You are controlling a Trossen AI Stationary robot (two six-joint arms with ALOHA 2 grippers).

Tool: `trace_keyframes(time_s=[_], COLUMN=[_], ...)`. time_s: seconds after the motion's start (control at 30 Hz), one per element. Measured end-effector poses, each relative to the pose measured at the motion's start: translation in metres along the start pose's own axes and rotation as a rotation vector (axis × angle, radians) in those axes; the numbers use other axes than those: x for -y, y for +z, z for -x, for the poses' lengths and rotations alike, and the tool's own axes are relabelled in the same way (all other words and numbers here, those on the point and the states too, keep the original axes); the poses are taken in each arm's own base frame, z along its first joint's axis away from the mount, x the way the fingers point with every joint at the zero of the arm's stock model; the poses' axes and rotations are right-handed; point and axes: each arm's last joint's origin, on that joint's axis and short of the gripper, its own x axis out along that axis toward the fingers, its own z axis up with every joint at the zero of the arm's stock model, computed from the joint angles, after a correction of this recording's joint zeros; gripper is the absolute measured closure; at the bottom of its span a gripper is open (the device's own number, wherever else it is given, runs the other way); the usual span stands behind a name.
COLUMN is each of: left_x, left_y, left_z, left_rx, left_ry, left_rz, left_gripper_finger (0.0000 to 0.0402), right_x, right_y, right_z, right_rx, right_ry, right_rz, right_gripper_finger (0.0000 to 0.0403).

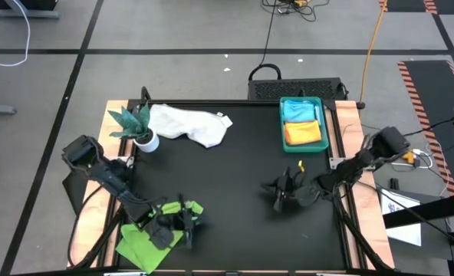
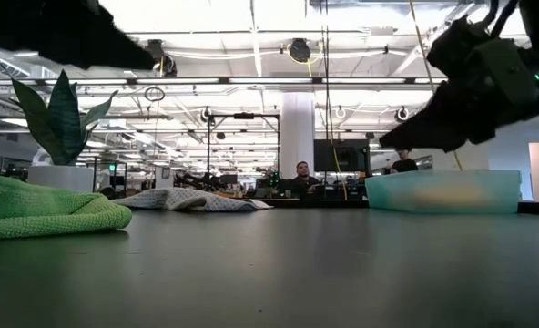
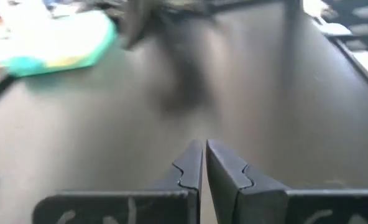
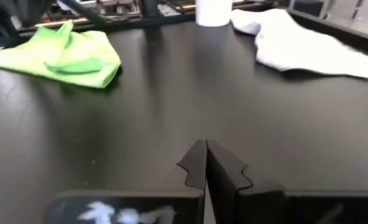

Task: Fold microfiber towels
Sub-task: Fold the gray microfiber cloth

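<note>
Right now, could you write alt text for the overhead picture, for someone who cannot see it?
Seen from above, two dark robot arms reach over a black table: the left gripper is shut above a crumpled lime green towel, the right gripper shut over bare tabletop. A white-grey towel lies beside a potted plant; a teal tray holds folded blue and orange towels.

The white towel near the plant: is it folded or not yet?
Not folded. The white towel lies crumpled in an uneven heap beside the potted plant.

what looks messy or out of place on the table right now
Two towels lie unfolded: the lime green towel is bunched at the table's front left corner, and the white towel is crumpled beside the plant. Nothing looks spilled or damaged.
</note>
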Motion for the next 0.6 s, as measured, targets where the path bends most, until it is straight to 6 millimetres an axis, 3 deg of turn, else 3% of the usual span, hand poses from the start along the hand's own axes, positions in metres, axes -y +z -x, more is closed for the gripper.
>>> trace_keyframes(time_s=[0.1,0.23,0.4,0.6], left_x=[-0.010,-0.045,-0.111,-0.191], left_y=[0.003,0.010,0.007,-0.006], left_z=[-0.005,-0.035,-0.075,-0.096], left_rx=[0.016,-0.020,-0.172,-0.286], left_ry=[0.159,0.257,0.313,0.506], left_rz=[0.067,0.169,0.269,0.379], left_gripper_finger=[0.0376,0.0376,0.0376,0.0375], right_x=[-0.003,-0.007,-0.011,-0.011], right_y=[-0.008,-0.013,-0.013,-0.011], right_z=[-0.002,0.000,0.002,0.003], right_rx=[-0.016,-0.027,-0.019,0.001], right_ry=[0.008,0.029,0.052,0.047], right_rz=[-0.003,-0.023,-0.030,-0.078], right_gripper_finger=[0.0403,0.0403,0.0403,0.0403])
